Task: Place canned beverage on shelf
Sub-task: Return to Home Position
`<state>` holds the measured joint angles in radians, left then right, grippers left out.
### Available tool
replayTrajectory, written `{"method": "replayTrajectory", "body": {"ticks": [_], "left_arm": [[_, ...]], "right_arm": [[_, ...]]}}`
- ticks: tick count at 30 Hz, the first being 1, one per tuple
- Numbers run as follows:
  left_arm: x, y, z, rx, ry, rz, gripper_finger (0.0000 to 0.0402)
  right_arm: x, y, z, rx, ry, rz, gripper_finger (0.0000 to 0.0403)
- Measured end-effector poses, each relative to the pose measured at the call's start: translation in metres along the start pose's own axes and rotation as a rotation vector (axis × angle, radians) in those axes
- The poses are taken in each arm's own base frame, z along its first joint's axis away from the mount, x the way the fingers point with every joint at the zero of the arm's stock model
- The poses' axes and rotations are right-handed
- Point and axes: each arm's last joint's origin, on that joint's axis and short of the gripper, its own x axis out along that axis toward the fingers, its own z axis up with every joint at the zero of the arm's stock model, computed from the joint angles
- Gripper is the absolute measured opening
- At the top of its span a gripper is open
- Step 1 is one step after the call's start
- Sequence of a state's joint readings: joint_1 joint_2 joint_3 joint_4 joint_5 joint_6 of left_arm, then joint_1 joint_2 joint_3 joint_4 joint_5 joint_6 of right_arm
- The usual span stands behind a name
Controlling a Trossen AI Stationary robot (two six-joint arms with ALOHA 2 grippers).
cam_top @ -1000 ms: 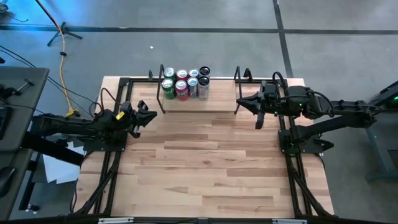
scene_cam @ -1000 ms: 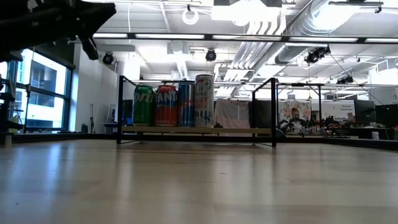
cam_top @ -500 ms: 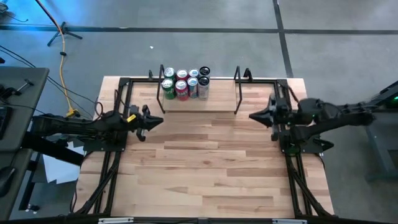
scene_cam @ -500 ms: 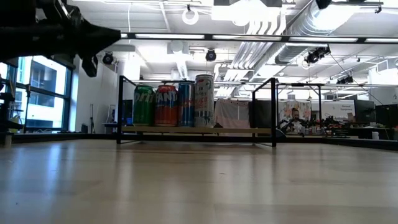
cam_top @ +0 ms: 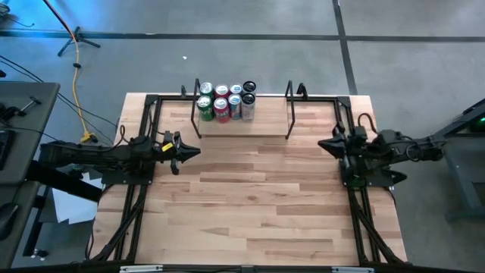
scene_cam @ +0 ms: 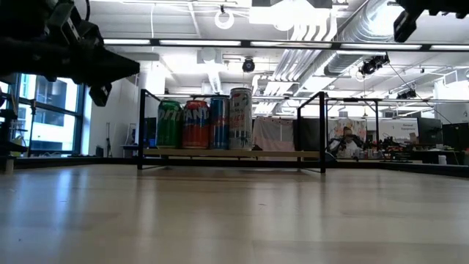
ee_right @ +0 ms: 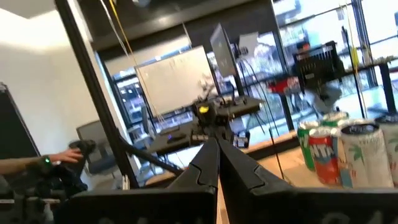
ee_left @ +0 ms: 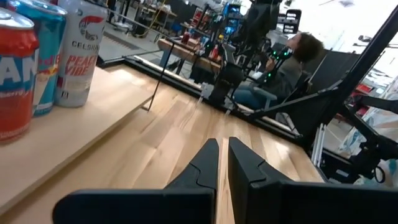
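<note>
Several cans (cam_top: pixel 226 101) stand upright in a cluster on the left part of the shelf (cam_top: pixel 265 123), a pale-wood board with black wire uprights at the table's far edge; they also show in the low view (scene_cam: pixel 205 122). My left gripper (cam_top: pixel 195 152) is shut and empty at the table's left side, above the wood, its fingers (ee_left: pixel 224 155) nearly together. My right gripper (cam_top: pixel 321 144) is shut and empty at the table's right side, right of the shelf's right upright (cam_top: pixel 289 110).
Black frame rails run along the table's left (cam_top: pixel 140 197) and right (cam_top: pixel 356 205) sides. The shelf's right half (cam_top: pixel 269 114) is bare. A person sits beyond the table in the left wrist view (ee_left: pixel 280 68); a hand shows in the right wrist view (ee_right: pixel 59 158).
My right gripper has drawn back from beside the shelf's right upright toward the table's right edge and a little nearer. My left gripper has come down lower and stayed shut. The cans have stayed put.
</note>
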<state>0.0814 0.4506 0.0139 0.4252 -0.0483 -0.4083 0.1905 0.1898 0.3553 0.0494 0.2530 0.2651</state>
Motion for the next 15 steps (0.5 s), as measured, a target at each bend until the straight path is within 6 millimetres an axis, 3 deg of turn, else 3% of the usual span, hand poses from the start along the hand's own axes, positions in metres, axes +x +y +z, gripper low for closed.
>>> {"method": "replayTrajectory", "body": {"ticks": [6,15], "left_arm": [[-0.008,-0.001,0.002,-0.001,-0.017,-0.007,0.0],[-0.02,0.0,0.003,-0.002,-0.034,-0.015,0.0]], "right_arm": [[-0.013,-0.002,0.005,-0.044,-0.071,0.037,0.0],[-0.014,-0.003,0.001,-0.073,-0.028,0.028,0.0]]}}
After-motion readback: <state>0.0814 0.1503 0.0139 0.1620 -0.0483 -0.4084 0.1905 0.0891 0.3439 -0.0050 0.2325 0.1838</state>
